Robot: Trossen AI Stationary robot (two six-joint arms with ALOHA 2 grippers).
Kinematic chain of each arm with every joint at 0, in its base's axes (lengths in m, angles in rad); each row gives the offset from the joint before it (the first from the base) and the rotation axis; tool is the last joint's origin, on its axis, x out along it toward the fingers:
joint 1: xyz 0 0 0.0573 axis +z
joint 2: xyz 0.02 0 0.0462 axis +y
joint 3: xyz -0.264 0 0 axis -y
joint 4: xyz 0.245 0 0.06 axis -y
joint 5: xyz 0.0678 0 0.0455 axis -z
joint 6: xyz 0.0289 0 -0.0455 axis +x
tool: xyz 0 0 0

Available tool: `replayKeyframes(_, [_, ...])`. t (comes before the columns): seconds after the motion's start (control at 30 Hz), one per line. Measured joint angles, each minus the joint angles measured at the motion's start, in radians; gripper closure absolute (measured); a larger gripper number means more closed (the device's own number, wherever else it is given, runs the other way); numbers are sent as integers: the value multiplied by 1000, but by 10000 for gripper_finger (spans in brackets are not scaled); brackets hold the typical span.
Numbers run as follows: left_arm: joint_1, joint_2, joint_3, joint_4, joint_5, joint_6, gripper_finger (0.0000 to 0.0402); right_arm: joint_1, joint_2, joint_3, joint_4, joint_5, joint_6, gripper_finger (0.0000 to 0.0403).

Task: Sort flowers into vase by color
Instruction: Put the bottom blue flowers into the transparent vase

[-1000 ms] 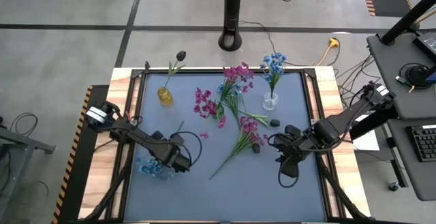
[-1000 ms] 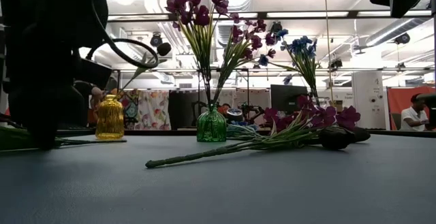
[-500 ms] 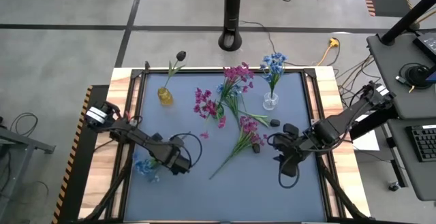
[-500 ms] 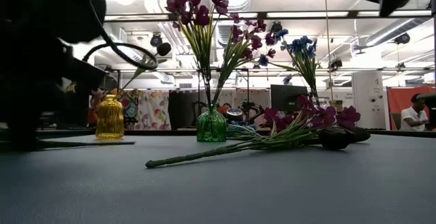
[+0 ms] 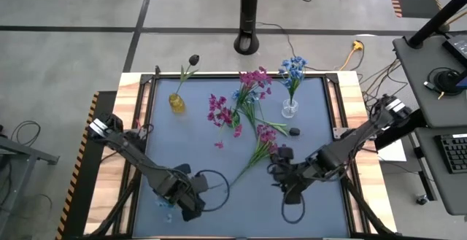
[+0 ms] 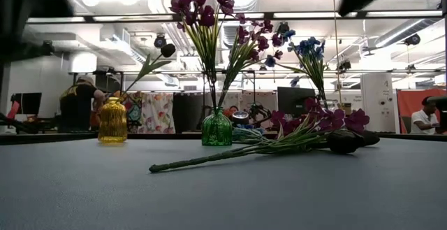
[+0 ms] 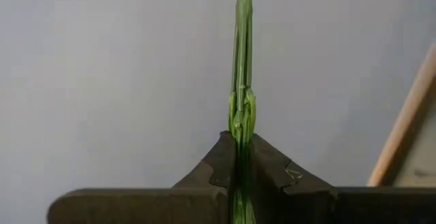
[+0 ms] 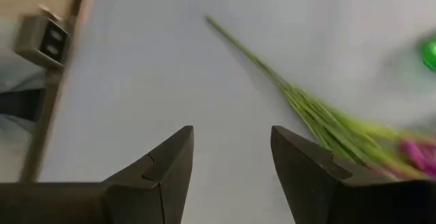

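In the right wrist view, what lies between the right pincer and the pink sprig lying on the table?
Only bare grey table. The open right pincer points at the pink sprig, with no other object in the gap; the right wrist view shows it.

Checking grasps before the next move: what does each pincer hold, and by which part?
The left pincer pinches a light blue flower sprig by its green stem. The right pincer is open, holding nothing.

A pink flower sprig (image 5: 257,151) lies flat in the middle of the table, its long green stem (image 6: 209,157) pointing toward the front. More pink flowers (image 5: 252,87) stand in the green vase (image 6: 216,130). Blue flowers (image 5: 293,68) stand in the clear vase (image 5: 290,109). A dark bud (image 5: 193,60) leans out of the yellow vase (image 5: 176,103).
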Motion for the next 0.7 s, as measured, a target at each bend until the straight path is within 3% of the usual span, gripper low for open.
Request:
replayKeyframes(0.13, [-3, 41, 101, 1, -74, 56, 394, 0, 81, 64, 68, -18, -54, 193])
replayKeyframes(0.43, [16, 241, 329, -86, -101, 238, 395, 0, 219, 244, 63, 12, -198, 135])
replayKeyframes(0.7, [24, 398, 605, -286, -265, 283, 395, -10, 330, 301, 61, 12, -217, 132])
